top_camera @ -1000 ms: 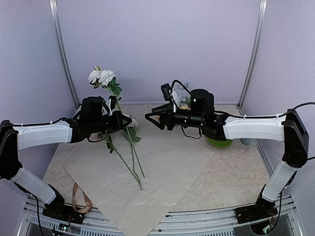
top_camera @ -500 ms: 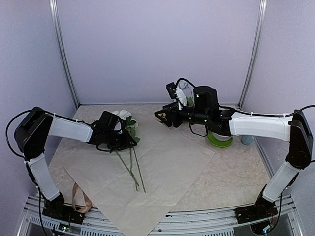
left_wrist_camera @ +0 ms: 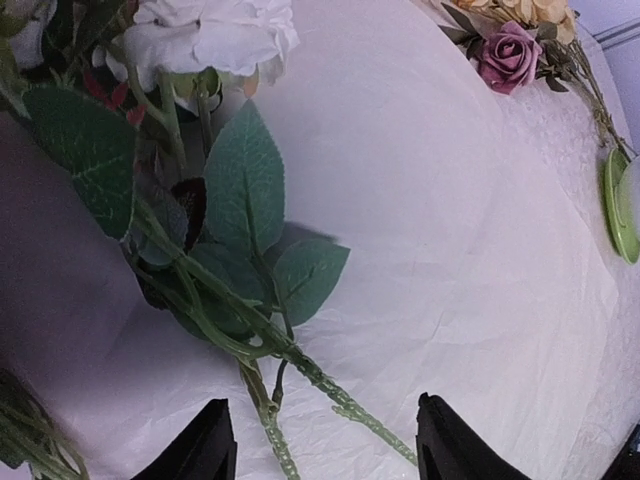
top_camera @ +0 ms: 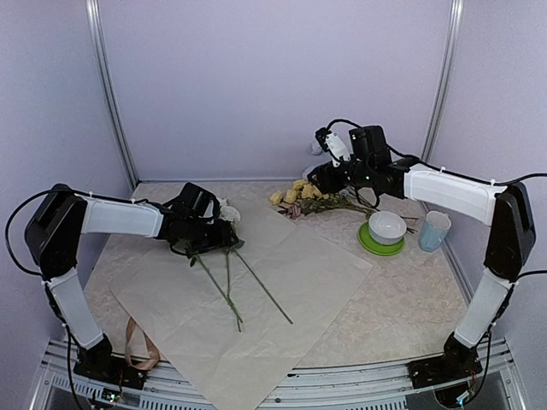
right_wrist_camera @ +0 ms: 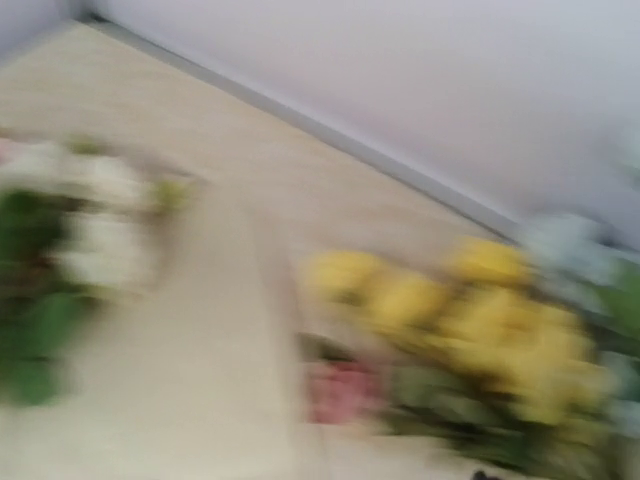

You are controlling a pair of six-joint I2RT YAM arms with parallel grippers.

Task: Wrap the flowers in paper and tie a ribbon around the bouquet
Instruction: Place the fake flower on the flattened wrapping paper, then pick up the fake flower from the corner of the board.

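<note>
Two white-bloomed flowers (top_camera: 224,211) lie on the peach paper (top_camera: 291,290), their long green stems (top_camera: 229,286) pointing toward the near edge. My left gripper (top_camera: 220,237) hovers low over the leaves with its jaws open. In the left wrist view the stems (left_wrist_camera: 300,370) run between the two black fingertips (left_wrist_camera: 200,450) of the left gripper (left_wrist_camera: 325,455) without touching them. Yellow and pink flowers (top_camera: 299,195) lie at the back, off the sheet. My right gripper (top_camera: 323,177) hangs well above them, jaws apart and holding nothing; its wrist view is blurred, showing yellow blooms (right_wrist_camera: 450,300). The beige ribbon (top_camera: 137,342) lies near the front left.
A white bowl (top_camera: 386,224) sits on a green plate (top_camera: 376,248) at the right, with a pale blue cup (top_camera: 434,231) beside it. A pink rose (left_wrist_camera: 508,55) lies past the paper's far corner. Walls close in the back and sides.
My left arm lowered the white flowers onto the paper and opened, letting them go. My right arm swung back and right to the yellow and pink flowers.
</note>
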